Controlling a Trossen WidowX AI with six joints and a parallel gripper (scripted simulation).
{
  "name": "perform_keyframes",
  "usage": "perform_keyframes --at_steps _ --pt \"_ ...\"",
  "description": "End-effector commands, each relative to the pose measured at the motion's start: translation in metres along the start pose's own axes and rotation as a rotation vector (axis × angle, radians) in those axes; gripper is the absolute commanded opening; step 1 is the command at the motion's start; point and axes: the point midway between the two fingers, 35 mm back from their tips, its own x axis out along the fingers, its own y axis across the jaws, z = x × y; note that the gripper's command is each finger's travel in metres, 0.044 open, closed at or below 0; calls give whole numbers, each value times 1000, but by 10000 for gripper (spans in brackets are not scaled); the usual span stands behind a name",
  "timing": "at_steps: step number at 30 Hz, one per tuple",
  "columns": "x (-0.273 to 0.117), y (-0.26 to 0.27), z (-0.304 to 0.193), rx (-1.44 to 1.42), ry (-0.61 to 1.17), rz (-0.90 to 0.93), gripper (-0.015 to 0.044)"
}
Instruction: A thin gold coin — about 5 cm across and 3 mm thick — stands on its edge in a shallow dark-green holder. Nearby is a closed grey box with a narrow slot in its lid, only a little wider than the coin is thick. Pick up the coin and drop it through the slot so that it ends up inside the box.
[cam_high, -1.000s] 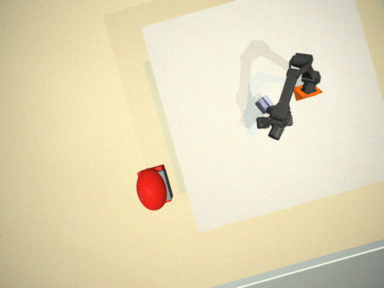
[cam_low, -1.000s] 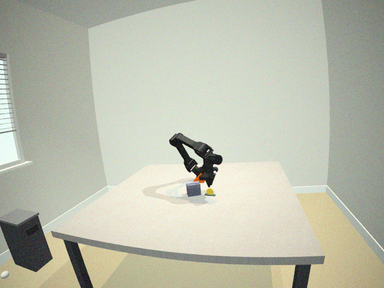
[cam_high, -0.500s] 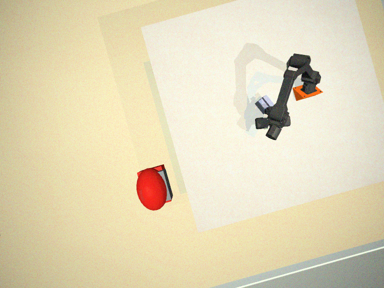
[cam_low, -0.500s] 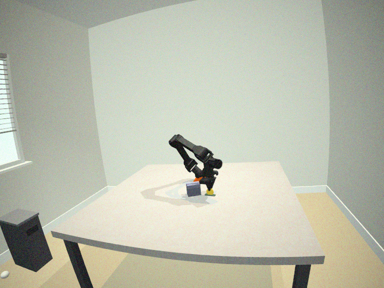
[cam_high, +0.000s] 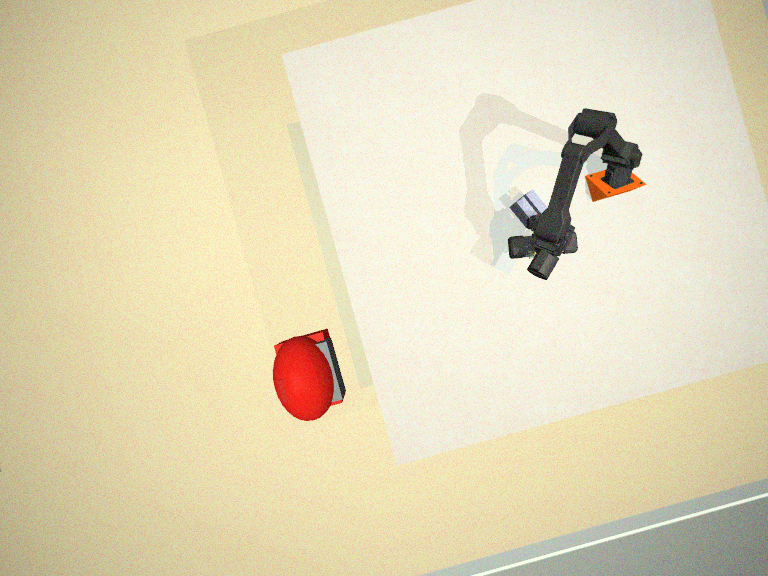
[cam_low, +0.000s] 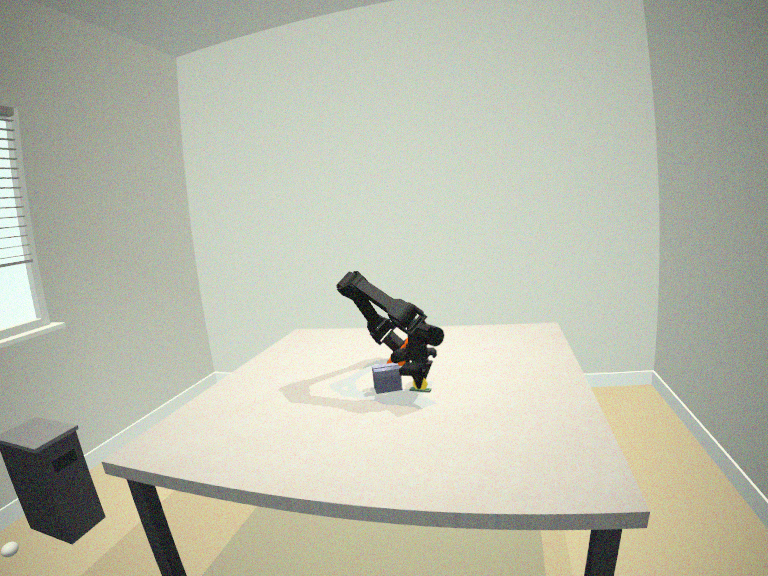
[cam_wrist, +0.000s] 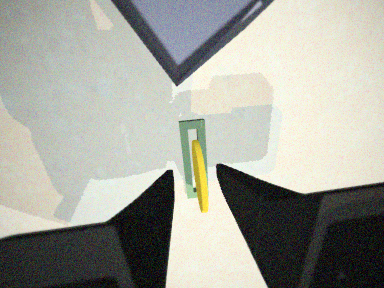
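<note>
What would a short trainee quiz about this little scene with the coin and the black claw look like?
1. True or false: the gripper already pinches the coin.
2. What does the coin stand in? A) the green holder B) the grey box C) flat on the table
3. Fill in: in the wrist view, the coin sits on its ____, between the two dark fingers.

Key: 1 false, the fingers stand apart with gaps either side of the coin. 2 A. 3 edge.
</note>
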Motion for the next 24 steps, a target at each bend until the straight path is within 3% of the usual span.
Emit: perform_keyframes --at_steps 1,6,24 --pt "6 -2 2 -7 -10 -2 134" --pt "6 -2 2 -7 -10 -2 3" --pt "-10 0 1 -7 -8 -2 0"
